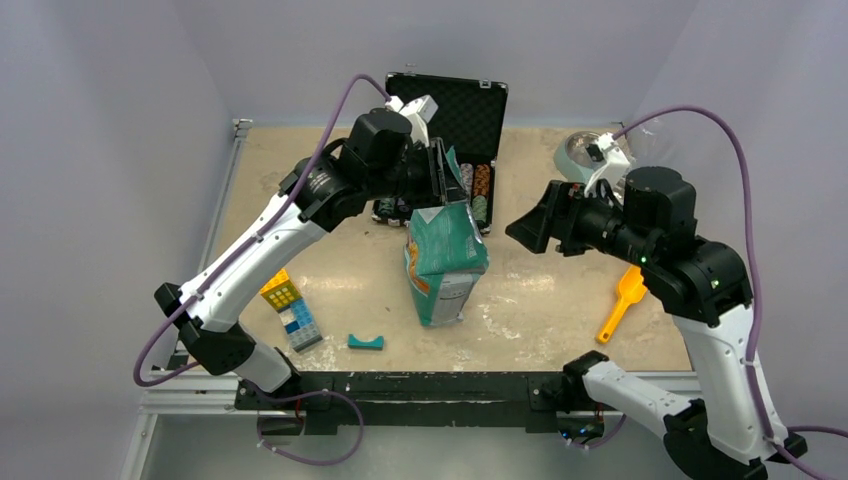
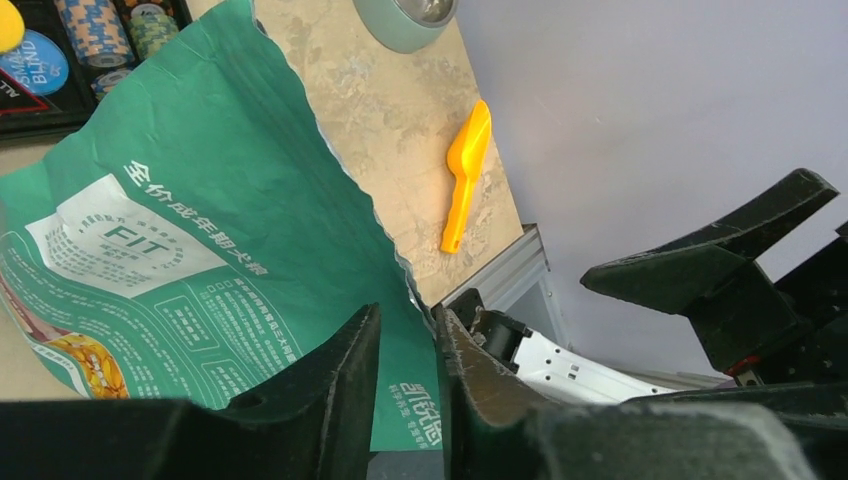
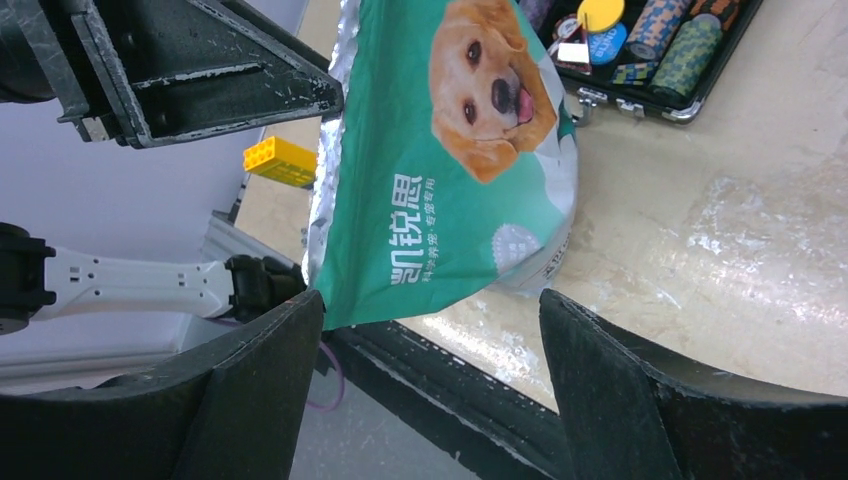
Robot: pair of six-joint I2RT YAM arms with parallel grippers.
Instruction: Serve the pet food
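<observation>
A teal-green pet food bag (image 1: pixel 445 260) picturing a golden dog (image 3: pixel 490 90) stands upright mid-table, its top torn open. The kibble is hidden inside. My left gripper (image 1: pixel 440 175) is shut on the bag's torn top edge; in the left wrist view the edge (image 2: pixel 400 270) runs between the nearly closed fingers of that gripper (image 2: pixel 408 330). My right gripper (image 1: pixel 530 225) is open and empty, held just right of the bag; in the right wrist view the gripper (image 3: pixel 432 300) has its jaws wide apart with the bag (image 3: pixel 450 170) ahead, not touching.
A grey metal bowl (image 1: pixel 580 155) sits at the back right and an orange scoop (image 1: pixel 622 302) lies at the right. An open black case (image 1: pixel 460 110) holds poker chips (image 1: pixel 480 185) behind the bag. Toy blocks (image 1: pixel 290 305) and a teal piece (image 1: pixel 365 342) lie front left.
</observation>
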